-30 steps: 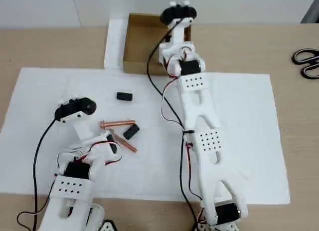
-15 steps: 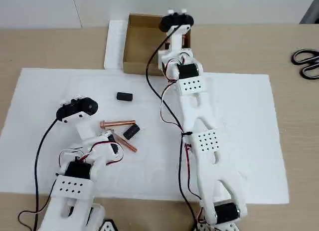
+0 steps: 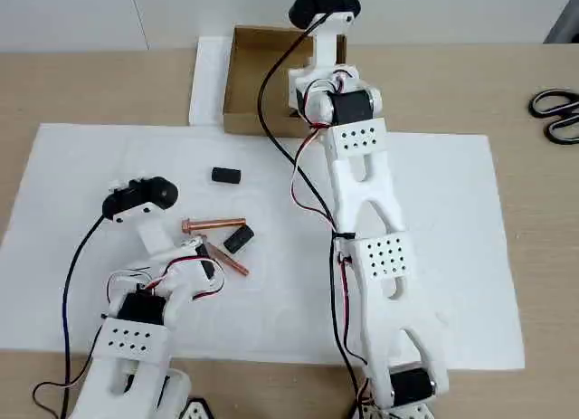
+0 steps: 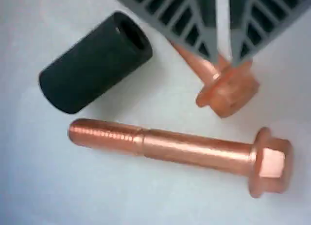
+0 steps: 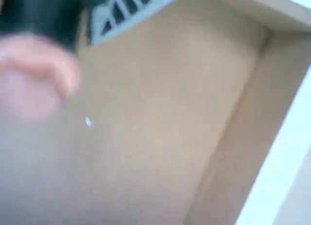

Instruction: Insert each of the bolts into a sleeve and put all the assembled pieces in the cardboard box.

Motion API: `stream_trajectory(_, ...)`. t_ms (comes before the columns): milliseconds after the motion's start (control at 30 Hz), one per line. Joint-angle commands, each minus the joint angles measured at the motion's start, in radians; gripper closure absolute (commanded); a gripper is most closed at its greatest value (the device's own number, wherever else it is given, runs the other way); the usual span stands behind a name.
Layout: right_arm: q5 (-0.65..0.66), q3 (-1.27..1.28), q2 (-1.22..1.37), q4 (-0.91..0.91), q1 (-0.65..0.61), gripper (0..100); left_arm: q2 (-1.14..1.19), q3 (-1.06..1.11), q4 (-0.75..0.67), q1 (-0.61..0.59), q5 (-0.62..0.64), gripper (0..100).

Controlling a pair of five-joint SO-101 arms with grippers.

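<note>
My right gripper (image 3: 312,71) hangs over the cardboard box (image 3: 240,84) at the table's far side. It is shut on an assembled piece (image 5: 39,55), a black sleeve with a copper bolt head showing, just above the box floor (image 5: 160,113). My left gripper (image 3: 206,256) sits low on the paper, its jaws nearly together on the neck of a slanted copper bolt (image 4: 224,88). A second bolt (image 4: 180,149) lies flat beside it, with a loose black sleeve (image 4: 95,62) close by. Another sleeve (image 3: 225,175) lies farther toward the box.
A white paper sheet (image 3: 434,211) covers the middle of the wooden table. A white strip (image 3: 206,80) runs along the box's left side. Black scissors (image 3: 556,111) lie at the right edge. The right arm stretches across the sheet's centre.
The right arm has stretched farther out, carrying its gripper deeper over the box. The left arm and the loose parts have stayed put.
</note>
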Motion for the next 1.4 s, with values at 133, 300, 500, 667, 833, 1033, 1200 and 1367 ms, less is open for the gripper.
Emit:
stream_trajectory(133,-0.006,-0.005,0.097,-0.145,0.019,73.6,-0.015,-0.007,-0.012,0.008,0.0,99)
stream_trajectory(300,-0.006,-0.057,0.127,-0.064,0.001,73.4,-0.015,-0.005,-0.015,0.008,0.0,99)
stream_trajectory(500,-0.006,-0.064,-0.079,0.259,-0.01,73.4,-0.015,-0.01,-0.018,0.002,0.0,99)
stream_trajectory(667,-0.005,-0.064,-0.277,0.501,-0.004,73.4,-0.015,-0.01,-0.048,-0.018,-0.002,99)
stream_trajectory(833,0.002,-0.063,-0.435,0.513,-0.007,73.5,-0.015,-0.012,-0.075,-0.112,-0.003,99)
stream_trajectory(1033,0.002,0.193,-0.622,0.538,-0.031,73.5,-0.008,-0.11,0.115,-0.152,-0.094,99)
stream_trajectory(1200,-0.005,0.818,-0.978,0.53,-0.045,73.5,-0.009,-0.229,0.293,-0.157,-0.189,99)
stream_trajectory(1367,-0.008,1.436,-1.349,0.469,-0.131,73.5,-0.012,-0.314,0.358,-0.15,-0.279,99)
